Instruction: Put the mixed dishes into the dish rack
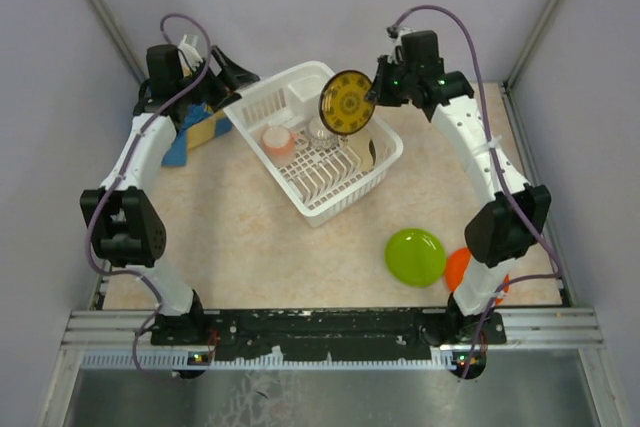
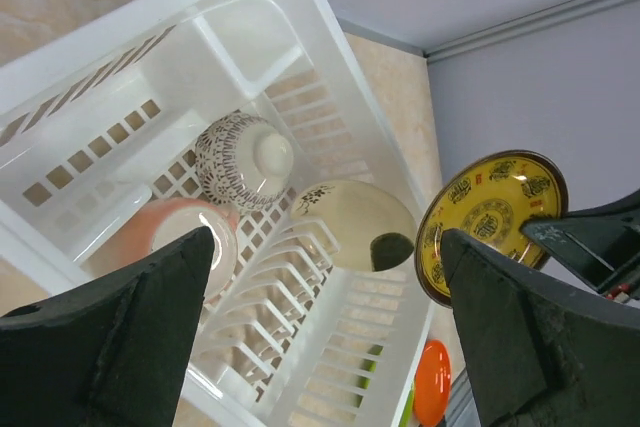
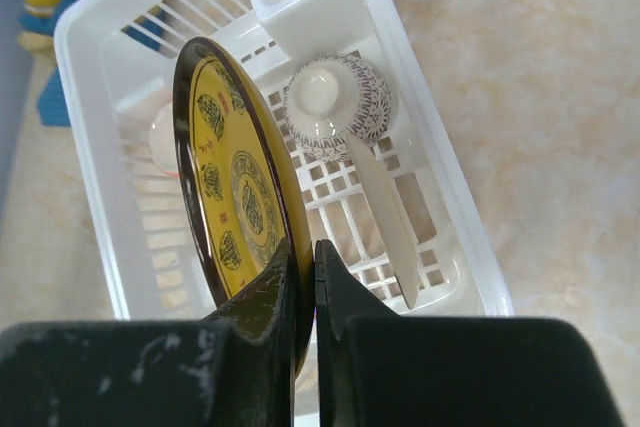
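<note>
**Patterned plate held over the rack, left tool released**

- Right tool (image 1: 377, 90) (image 3: 303, 259): clenched on the rim of the brown-yellow patterned plate (image 1: 348, 102) (image 3: 235, 197). The plate is held on edge, in the air above the far side of the dish rack (image 1: 265, 87) (image 3: 455, 197), and touches nothing else.
- Left tool (image 1: 215, 62) (image 2: 325, 247): released, fingers spread wide with nothing between them. It hangs over the rack's far-left corner, looking down into it.
- Inside the rack:
  - The small pink cup (image 1: 277, 139) (image 2: 150, 232) is on the left side.
  - The small white patterned bowl (image 1: 320, 130) (image 2: 245, 159) sits bottom up, just beside the cup.
  - The cream plate (image 2: 350, 222) (image 3: 385, 207) stands on edge in the slot ribs, next to the bowl. Its dark patch faces the left wrist camera.
- On the table (image 1: 250, 247), well apart from the rack:
  - The lime-green plate (image 1: 415, 255) lies flat near the right arm's base.
  - The orange plate (image 1: 458, 267) is just beside it, partly hidden under the arm.
- A blue and yellow cloth (image 1: 200, 132) lies bunched at the rack's left.
</note>
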